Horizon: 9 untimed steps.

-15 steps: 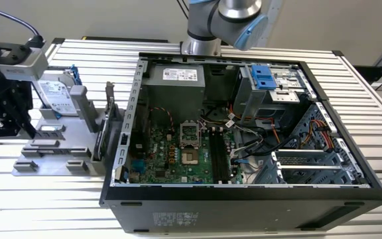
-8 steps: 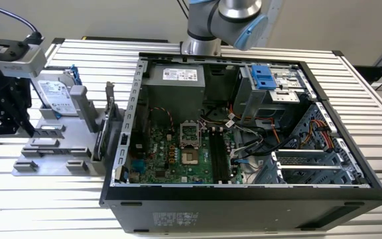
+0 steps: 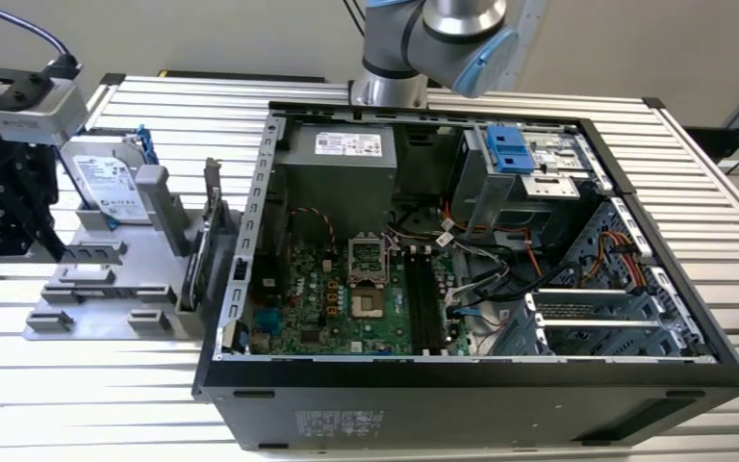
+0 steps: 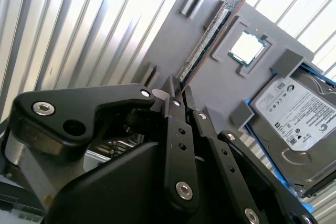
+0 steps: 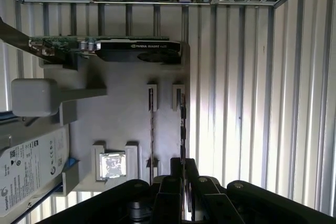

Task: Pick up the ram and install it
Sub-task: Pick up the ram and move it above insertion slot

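My tool (image 4: 177, 90) is closed on one end of the ram (image 4: 210, 38). Held off-centre, it may pivot and jam in the holder (image 4: 168, 35)

ram (image 4: 207, 40) in gripper | hard drive (image 4: 291, 114) beside holder | case (image 3: 472, 390): exterior view's right

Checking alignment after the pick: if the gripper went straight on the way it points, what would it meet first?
Most likely the gray holder right ahead of the gripper; the remaining gap is unclear.
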Available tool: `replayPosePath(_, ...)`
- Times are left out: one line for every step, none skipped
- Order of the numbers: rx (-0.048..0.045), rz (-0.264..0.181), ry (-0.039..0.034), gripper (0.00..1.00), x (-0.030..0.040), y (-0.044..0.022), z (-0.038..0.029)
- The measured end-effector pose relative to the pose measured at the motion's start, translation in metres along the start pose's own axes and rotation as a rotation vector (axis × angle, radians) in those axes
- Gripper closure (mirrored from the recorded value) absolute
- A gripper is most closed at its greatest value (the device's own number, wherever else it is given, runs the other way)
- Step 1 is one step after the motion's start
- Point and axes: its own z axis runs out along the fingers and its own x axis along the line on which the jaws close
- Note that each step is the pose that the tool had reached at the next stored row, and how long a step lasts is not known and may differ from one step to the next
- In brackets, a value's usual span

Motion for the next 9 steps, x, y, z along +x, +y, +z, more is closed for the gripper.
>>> replayPosePath(0.0,0.0,0.0,1.0,0.0,0.0,-0.0007)
replayPosePath(0.0001,0.0,-0.0001,1.0,0.0,0.0,-0.0014)
replayPosePath(0.0,0.0,0.0,1.0,0.0,0.0,-0.002)
replayPosePath(0.0001,0.0,-0.0001,1.0,0.0,0.0,-0.0027)
replayPosePath(0.0,0.0,0.0,1.0,0.0,0.0,-0.0033)
replayPosePath(0.0001,0.0,-0.0002,1.0,0.0,0.0,-0.0041)
replayPosePath(0.0001,0.0,-0.0001,1.0,0.0,0.0,-0.0047)
replayPosePath(0.0,0.0,-0.0001,1.0,0.0,0.0,-0.0053)
replayPosePath(0.0001,0.0,-0.0002,1.0,0.0,0.0,-0.0061)
